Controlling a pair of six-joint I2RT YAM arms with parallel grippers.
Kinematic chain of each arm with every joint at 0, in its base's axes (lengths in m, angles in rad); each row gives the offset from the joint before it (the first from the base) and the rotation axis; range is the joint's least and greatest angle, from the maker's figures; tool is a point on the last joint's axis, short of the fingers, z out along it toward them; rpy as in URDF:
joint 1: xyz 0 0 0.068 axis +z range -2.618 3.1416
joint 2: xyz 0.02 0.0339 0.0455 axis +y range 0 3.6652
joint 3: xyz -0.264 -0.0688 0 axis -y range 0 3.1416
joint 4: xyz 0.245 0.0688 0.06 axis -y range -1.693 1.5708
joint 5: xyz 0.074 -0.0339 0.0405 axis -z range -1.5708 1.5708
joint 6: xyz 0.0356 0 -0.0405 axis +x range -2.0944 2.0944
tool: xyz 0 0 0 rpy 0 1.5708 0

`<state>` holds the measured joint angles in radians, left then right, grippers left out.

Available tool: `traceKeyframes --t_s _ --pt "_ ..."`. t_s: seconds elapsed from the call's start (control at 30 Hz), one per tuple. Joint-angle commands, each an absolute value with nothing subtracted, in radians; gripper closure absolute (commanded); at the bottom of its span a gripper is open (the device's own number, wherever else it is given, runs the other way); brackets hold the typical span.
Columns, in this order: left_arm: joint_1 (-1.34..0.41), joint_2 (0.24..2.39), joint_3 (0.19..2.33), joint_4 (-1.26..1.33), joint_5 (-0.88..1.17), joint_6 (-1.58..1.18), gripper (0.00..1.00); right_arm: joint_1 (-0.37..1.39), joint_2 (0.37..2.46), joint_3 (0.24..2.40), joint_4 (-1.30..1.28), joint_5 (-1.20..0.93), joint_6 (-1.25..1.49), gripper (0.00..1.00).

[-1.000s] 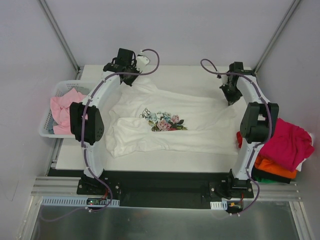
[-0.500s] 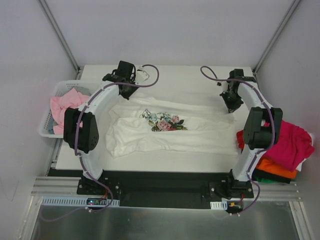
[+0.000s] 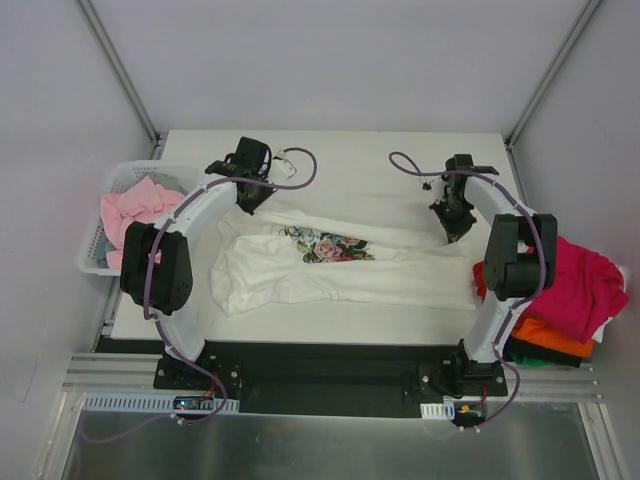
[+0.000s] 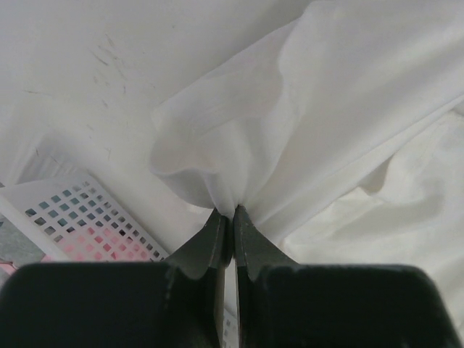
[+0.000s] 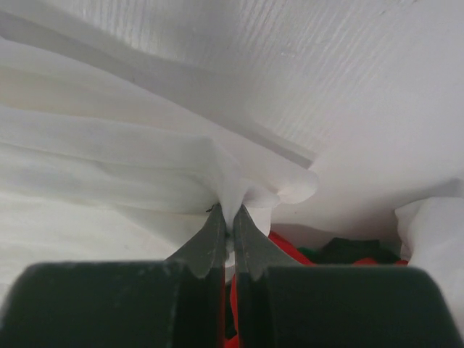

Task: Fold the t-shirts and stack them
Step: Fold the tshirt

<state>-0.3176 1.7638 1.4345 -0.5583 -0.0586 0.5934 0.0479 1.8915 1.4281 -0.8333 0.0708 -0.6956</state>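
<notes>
Jaws on the left gripper (image 4: 226,212) and right gripper (image 5: 226,212) are pinching the tee (image 3: 300,282). They are pulling it toward the table's (image 3: 350,150) near edge, folding it.

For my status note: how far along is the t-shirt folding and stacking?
Seemingly done: a magenta t-shirt lies on an orange t-shirt at the right. In hand: the left gripper and the right gripper are shut on edges of the white flower-print t-shirt. Left: finishing its fold, then the pink t-shirt in the basket.
</notes>
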Motion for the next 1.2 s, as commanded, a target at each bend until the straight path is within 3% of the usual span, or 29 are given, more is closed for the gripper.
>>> traceKeyframes --t_s 0.0,0.5,0.57,0.63,0.8,1.17 --pt "-0.331 1.695 1.404 -0.565 -0.103 0.615 1.0 0.049 1.832 1.396 -0.819 0.083 -0.689 0.98" --pt "-0.347 1.68 1.341 -0.565 -0.114 0.611 1.0 0.052 1.756 1.287 -0.825 0.077 -0.683 0.85" --pt "-0.347 1.675 1.332 -0.566 -0.115 0.609 1.0 0.058 1.731 1.264 -0.827 0.078 -0.68 0.81" --pt "-0.347 1.672 1.322 -0.566 -0.112 0.607 1.0 0.06 1.715 1.247 -0.828 0.078 -0.678 0.65" --pt "-0.35 1.671 1.295 -0.566 -0.11 0.601 1.0 0.075 1.678 1.2 -0.838 0.066 -0.67 0.52" --pt "-0.359 1.667 1.246 -0.566 -0.101 0.581 1.0 0.107 1.615 1.101 -0.873 0.04 -0.673 0.51"
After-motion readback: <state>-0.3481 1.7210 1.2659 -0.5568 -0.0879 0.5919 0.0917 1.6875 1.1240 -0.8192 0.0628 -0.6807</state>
